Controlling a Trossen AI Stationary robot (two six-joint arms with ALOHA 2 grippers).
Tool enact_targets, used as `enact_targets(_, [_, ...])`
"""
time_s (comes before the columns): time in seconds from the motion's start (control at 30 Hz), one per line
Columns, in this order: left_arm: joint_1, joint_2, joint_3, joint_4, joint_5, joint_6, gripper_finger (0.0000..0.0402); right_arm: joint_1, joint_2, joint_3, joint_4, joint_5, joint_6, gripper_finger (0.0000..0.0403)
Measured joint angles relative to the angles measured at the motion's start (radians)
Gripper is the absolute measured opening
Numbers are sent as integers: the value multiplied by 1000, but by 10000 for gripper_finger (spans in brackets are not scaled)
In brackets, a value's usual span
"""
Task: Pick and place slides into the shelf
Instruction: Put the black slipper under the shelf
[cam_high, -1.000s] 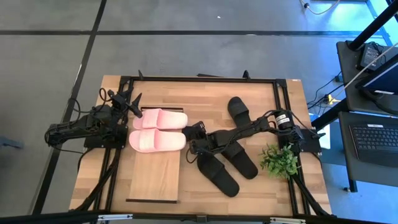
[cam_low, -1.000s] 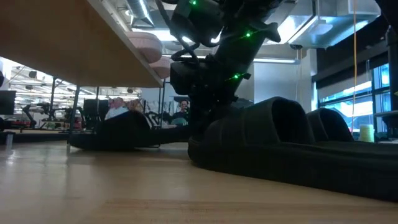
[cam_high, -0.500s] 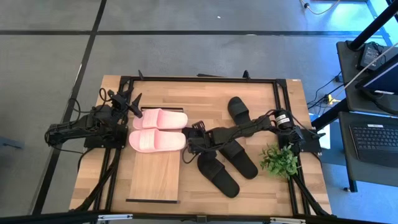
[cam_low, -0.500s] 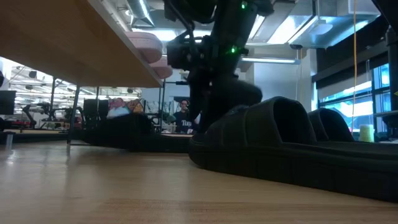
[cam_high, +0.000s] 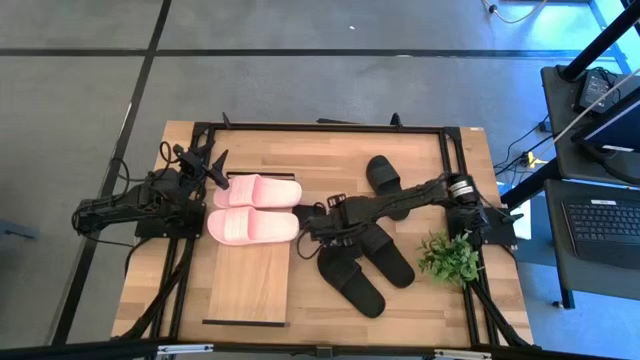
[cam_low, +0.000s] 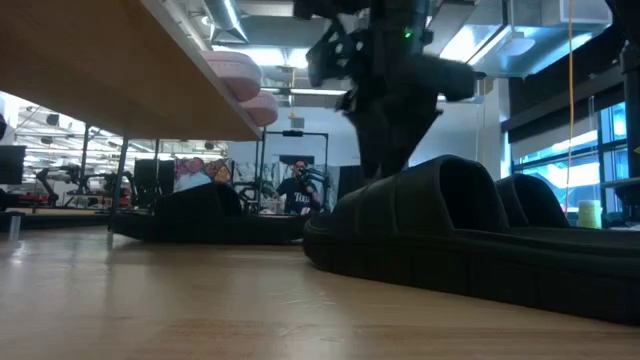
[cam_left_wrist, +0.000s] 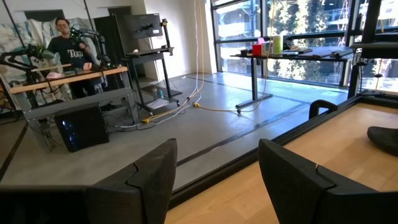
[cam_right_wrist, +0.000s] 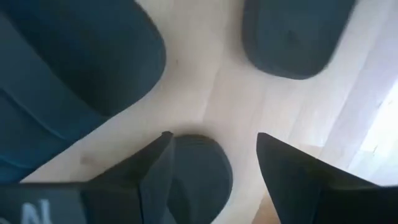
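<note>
High view: right claw (cam_high: 312, 228) spread, seemingly empty, above black slides (cam_high: 350, 275).

Overhead, even light, soft shadows, a blue cast in the upper right corner. Down low, ceiling strip lights (cam_low: 228, 22) glare and the right arm (cam_low: 385, 80) smears with motion blur. Right wrist view is soft, out of focus; window (cam_left_wrist: 298, 25) daylight floods the left wrist view.

Black slide (cam_high: 322, 222) partly hidden under right arm
</note>
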Motion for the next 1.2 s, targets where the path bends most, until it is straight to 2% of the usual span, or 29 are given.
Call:
enact_targets(0.17, [0, 0, 0, 0, 0, -21, 217, -37, -128, -133, 108, 3, 52, 227])
enact_targets(0.3, [0, 0, 0, 0, 0, -22, 217, -76, -215, -232, 325, 2, 84, 227])
enact_targets(0.4, [0, 0, 0, 0, 1, -22, 217, -103, -220, -287, 455, -20, 81, 227])
enact_targets(0.57, [0, 0, 0, -1, 0, -23, 217, -146, -206, -390, 573, -135, 80, 227])
enact_targets(0.8, [0, 0, 0, -7, 0, -24, 217, -166, -202, -510, 729, -140, 126, 227])
enact_targets(1.2, [0, 0, 0, -9, 0, -25, 217, -171, -203, -622, 950, -140, 100, 227])
